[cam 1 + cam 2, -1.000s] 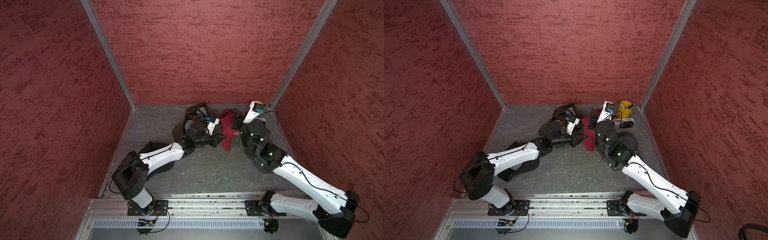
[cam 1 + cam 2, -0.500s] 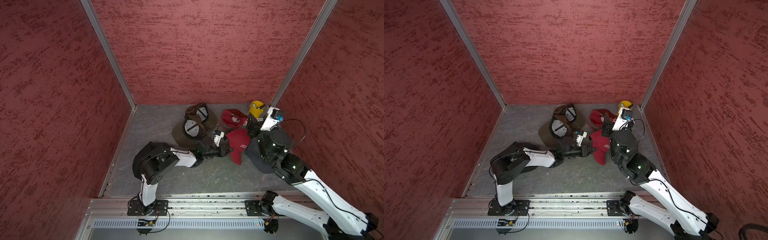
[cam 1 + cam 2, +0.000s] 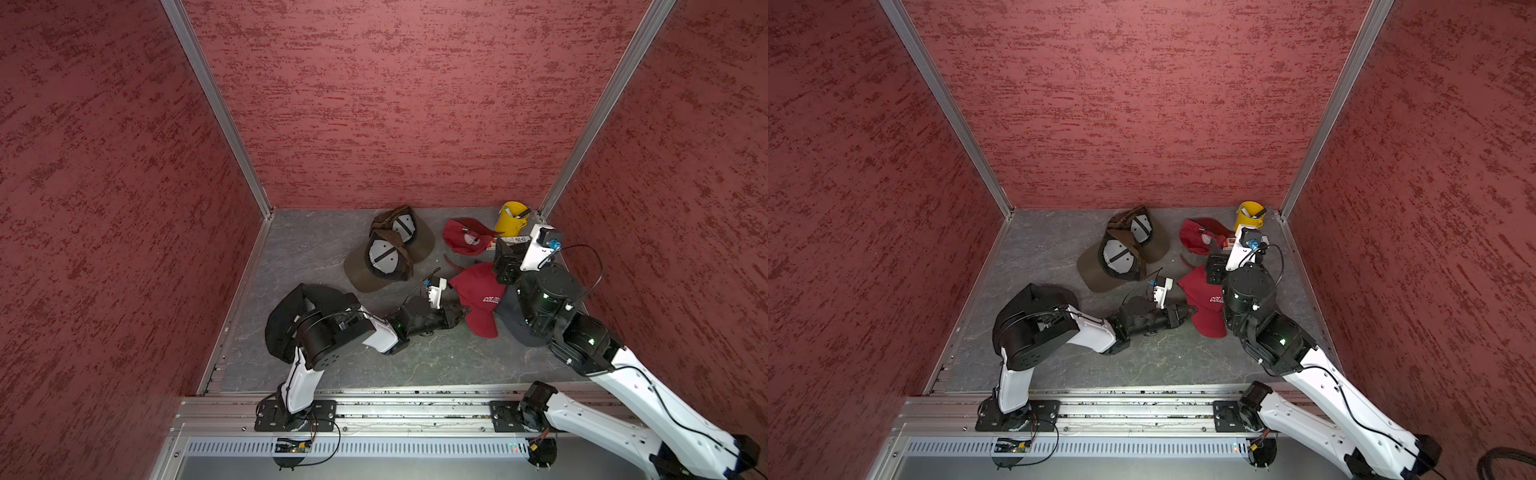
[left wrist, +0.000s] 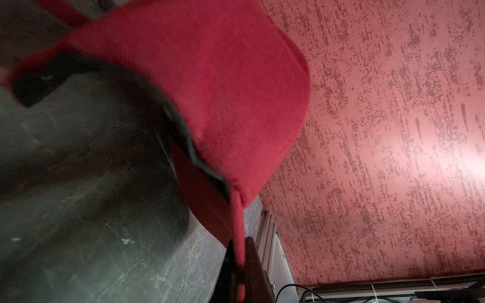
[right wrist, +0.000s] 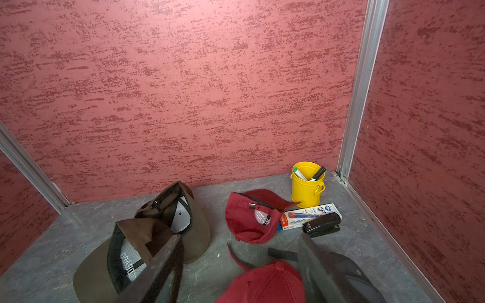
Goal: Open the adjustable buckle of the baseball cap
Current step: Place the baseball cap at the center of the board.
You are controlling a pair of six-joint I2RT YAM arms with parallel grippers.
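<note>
Red cap (image 4: pixel 223 91), edge pinched by left gripper (image 4: pixel 237 253)

Mottled red textured walls (image 3: pixel 395 104) meet at aluminium corner posts (image 3: pixel 216 108) above a grey marbled floor (image 3: pixel 307 245).

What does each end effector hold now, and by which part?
The left end effector pinches the red baseball cap by a narrow fabric edge. The right end effector is open, holding nothing.

We read white letters "COLO" on the red cap (image 3: pixel 478 291) nearest the arms; other print was unreadable.
</note>
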